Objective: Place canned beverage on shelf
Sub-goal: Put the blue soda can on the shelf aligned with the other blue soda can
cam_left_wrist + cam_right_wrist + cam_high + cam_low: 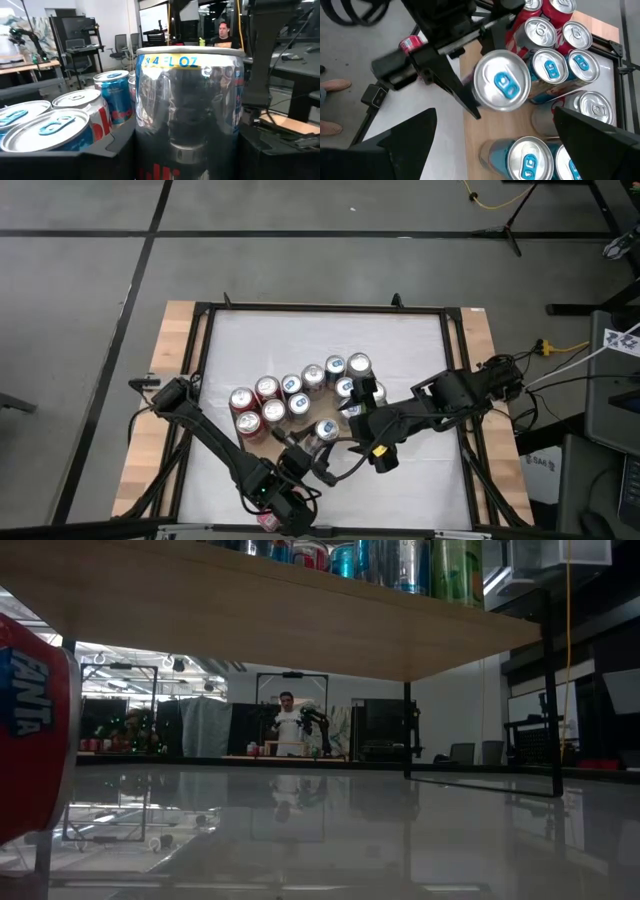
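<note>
A white worktop [400, 480] with a black rim stands on a grey floor crossed by dark lines. Above it sits the shelf [250, 610], a flat light-brown wooden board on thin black metal legs. From the low view the room beyond shows desks, chairs and a person [288, 723] standing far off beside another robot arm; a red soda can [30, 730] stands on the worktop at that picture's edge.

The left gripper [318, 438] reaches in from the near edge of the worktop, its dark arm bent in an elbow, and its jaws are clenched around a silver beverage can [324, 429] held upright over the near edge of the shelf. In the right wrist view this held can [501, 81] has a blue pull tab and hangs just beside the cluster. The right gripper [352, 412] stretches in from the right side and hovers above the shelf next to the held can, jaws released and wide, holding nothing.

A cluster of cans [290, 395] stands upright on the shelf in a curved row: smooth cylinders with shiny aluminium tops, some red, some blue and silver, several with blue tabs. The left wrist view shows the held can's polished silver wall [189, 95] close up, with blue-and-silver cans [114, 92] touching one another beside it.
</note>
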Controlling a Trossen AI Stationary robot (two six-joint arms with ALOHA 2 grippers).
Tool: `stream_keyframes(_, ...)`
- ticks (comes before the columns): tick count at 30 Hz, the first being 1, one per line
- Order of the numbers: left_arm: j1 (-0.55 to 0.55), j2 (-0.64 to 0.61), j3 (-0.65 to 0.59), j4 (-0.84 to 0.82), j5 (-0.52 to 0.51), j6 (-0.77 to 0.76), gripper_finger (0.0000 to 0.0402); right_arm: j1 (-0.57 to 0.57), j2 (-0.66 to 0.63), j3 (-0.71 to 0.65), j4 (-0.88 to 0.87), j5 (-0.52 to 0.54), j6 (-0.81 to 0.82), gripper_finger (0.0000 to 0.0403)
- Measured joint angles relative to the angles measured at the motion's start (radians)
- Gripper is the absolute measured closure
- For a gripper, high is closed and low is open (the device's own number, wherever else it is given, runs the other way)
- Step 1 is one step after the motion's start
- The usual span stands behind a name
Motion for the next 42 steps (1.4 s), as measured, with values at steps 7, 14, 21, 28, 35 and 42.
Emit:
stream_keyframes(7,-0.006,0.004,0.000,-0.014,0.001,-0.003,0.0197,0.000,0.000,0.000,0.000,0.000,0.000,0.0013)
stream_keyframes(14,-0.022,0.004,0.000,-0.017,0.002,-0.002,0.0191,0.000,0.000,0.000,0.001,-0.002,0.000,0.0013)
stream_keyframes(21,-0.021,0.004,0.000,-0.018,0.003,0.000,0.0175,-0.001,0.000,0.000,0.001,-0.010,0.000,0.0013)
stream_keyframes(28,-0.018,0.004,0.000,-0.061,0.004,-0.011,0.0173,-0.001,0.001,0.000,0.001,-0.044,0.001,0.0013)
stream_keyframes(35,0.010,0.039,0.000,-0.068,0.005,-0.058,0.0172,-0.001,0.001,0.000,0.016,-0.044,0.001,0.0013)
stream_keyframes(42,0.018,0.044,0.000,-0.069,0.002,-0.046,0.0172,-0.001,0.001,0.000,0.024,-0.043,0.001,0.0013)
